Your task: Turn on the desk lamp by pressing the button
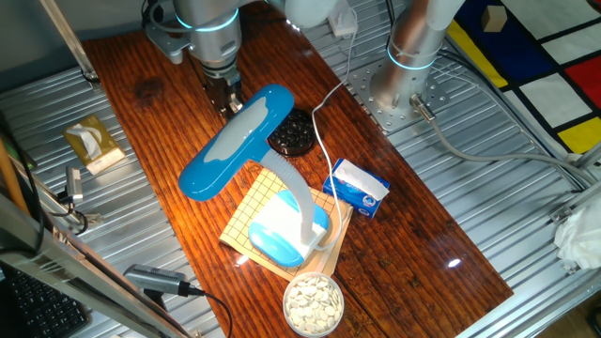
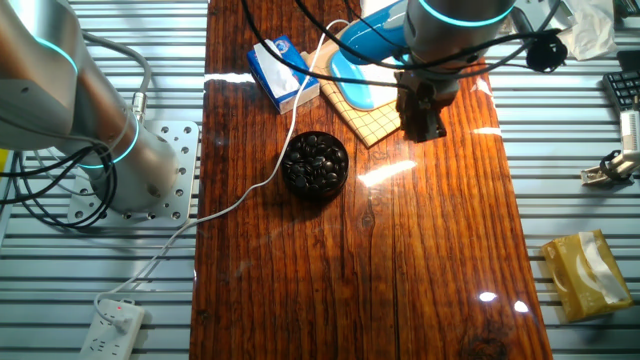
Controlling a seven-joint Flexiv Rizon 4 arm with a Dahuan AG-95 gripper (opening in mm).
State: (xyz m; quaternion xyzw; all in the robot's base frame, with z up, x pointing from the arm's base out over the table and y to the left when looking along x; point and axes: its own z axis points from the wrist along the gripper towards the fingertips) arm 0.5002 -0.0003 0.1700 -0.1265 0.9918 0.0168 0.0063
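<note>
The desk lamp has a long bright-blue head (image 1: 235, 141), a pale curved neck (image 1: 296, 192) and a light-blue and white base (image 1: 282, 233) that stands on a checkered mat (image 1: 246, 218). My gripper (image 1: 228, 99) hangs just behind the far end of the head, well above the wooden table. In the other fixed view the gripper (image 2: 422, 125) is over the table beside the mat's edge (image 2: 378, 125); the arm hides most of the lamp, with only part of the blue head (image 2: 372, 42) and the base (image 2: 355, 90) showing. No button is visible. The fingertips are too dark to show a gap.
A black bowl of dark pieces (image 1: 293, 131) sits next to the lamp head. A small blue-and-white box (image 1: 357, 186) lies right of the mat, and a bowl of pale seeds (image 1: 313, 302) in front of it. A white cable (image 1: 324, 141) crosses the table. A second arm's base (image 1: 404, 84) stands at the back right.
</note>
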